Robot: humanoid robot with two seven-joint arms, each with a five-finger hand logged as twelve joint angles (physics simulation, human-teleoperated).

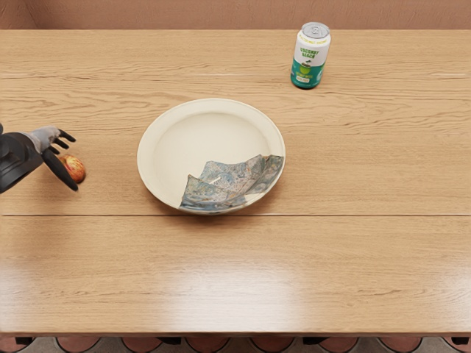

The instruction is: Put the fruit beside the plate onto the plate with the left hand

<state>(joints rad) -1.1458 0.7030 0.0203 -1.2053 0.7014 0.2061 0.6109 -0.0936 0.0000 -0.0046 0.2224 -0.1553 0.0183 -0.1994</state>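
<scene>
Reach step: left hand (51,151), fingers spread, grasping nothing, just beside the fruit (73,168) on the counter (331,257); next needs closure, lift, carry to plate (156,140).

left hand (45,143) at table edge, fingers (60,169) spread just beside red fruit (73,168), cream plate (158,125) nearby, green can (310,55) beyond
</scene>
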